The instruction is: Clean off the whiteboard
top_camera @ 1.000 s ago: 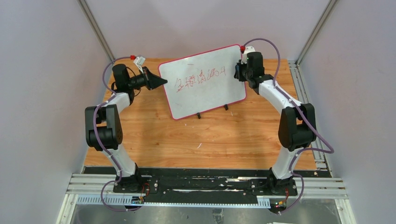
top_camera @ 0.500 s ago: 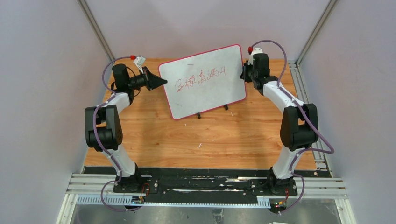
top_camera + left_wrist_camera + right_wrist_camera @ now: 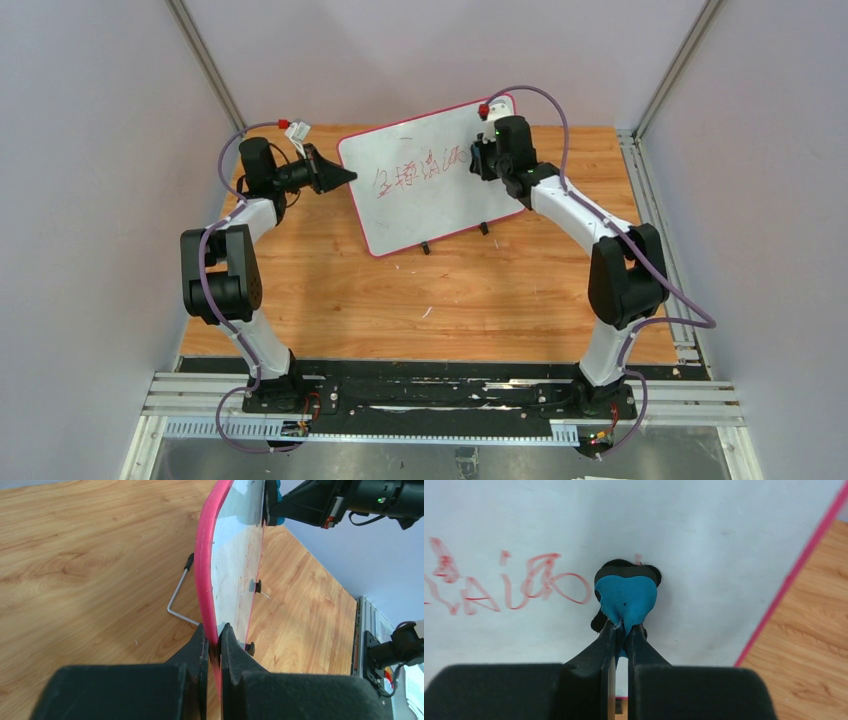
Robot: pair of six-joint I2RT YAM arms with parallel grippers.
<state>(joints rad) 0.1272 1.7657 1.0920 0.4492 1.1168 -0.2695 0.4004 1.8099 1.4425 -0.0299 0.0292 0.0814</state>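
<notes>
Right end effector shifted left, eraser on whiteboard, red handwriting unreadable

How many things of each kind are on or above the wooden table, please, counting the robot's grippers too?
whiteboard: 1
blue-and-black eraser: 1
grippers: 2 (left gripper, right gripper)
Total: 4

The right tool has swung left from the right edge of the whiteboard onto its face. The blue eraser it grips now presses on the right end of the red writing, whose last character is hidden.
</notes>
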